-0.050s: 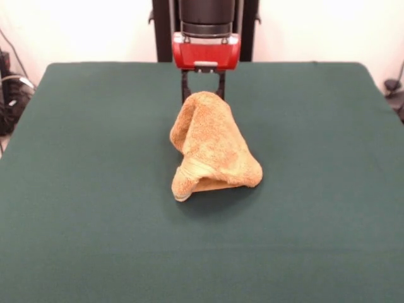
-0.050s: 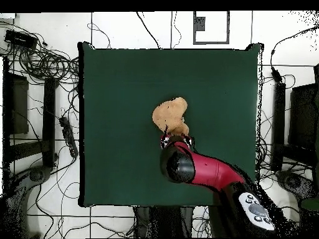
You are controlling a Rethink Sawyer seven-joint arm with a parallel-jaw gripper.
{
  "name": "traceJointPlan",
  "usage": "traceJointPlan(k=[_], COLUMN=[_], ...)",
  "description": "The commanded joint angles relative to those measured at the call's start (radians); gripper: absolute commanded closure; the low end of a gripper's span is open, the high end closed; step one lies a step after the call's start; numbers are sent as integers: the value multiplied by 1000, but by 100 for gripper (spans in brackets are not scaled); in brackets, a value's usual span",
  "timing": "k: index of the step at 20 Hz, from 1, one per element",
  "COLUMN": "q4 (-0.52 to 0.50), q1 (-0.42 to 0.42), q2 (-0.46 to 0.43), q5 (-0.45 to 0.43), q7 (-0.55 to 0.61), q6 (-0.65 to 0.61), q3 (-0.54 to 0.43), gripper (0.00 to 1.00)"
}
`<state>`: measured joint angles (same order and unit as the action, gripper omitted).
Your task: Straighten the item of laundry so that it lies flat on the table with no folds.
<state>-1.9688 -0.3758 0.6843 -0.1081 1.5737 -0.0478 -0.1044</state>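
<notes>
1. The gripper (image 1: 202, 95) comes straight down behind the towel (image 1: 211, 148), and its 2 dark fingers (image 1: 185, 88) stand at either side of the cloth's peak, which rises between them
2. The fingers look closed on that peak, pinching a bunch of terry; the contact itself is hidden by the cloth, so this is a judgement from how the towel hangs tent-like beneath them
3. From the fingers the towel drapes down and forward, its lower folds resting on the table (image 1: 76, 208) near the middle; 1 woven band shows low in the front fold
4. In the overhead view the towel (image 2: 169, 114) lies just beyond the gripper (image 2: 169, 138)
5. It should handle as light, soft and limp, not slippery or fragile: it will sag and fold wherever unsupported
6. A corner or border edge would be a better hold than the bunched middle, so that dragging spreads it flat
</notes>
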Motion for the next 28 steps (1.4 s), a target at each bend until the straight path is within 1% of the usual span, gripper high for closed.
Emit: traceJointPlan(k=[1, 11, 16, 28], q4=[72, 89, 91, 121], q1=[-7, -21, -29, -11], q2=[-16, -28, -34, -21], q5=[-10, -21, -32, -24], q7=[59, 52, 52, 48], q6=[-126, -138, -125, -164], q3=[-164, -190, -200, -190], gripper=[0, 0, 0, 0])
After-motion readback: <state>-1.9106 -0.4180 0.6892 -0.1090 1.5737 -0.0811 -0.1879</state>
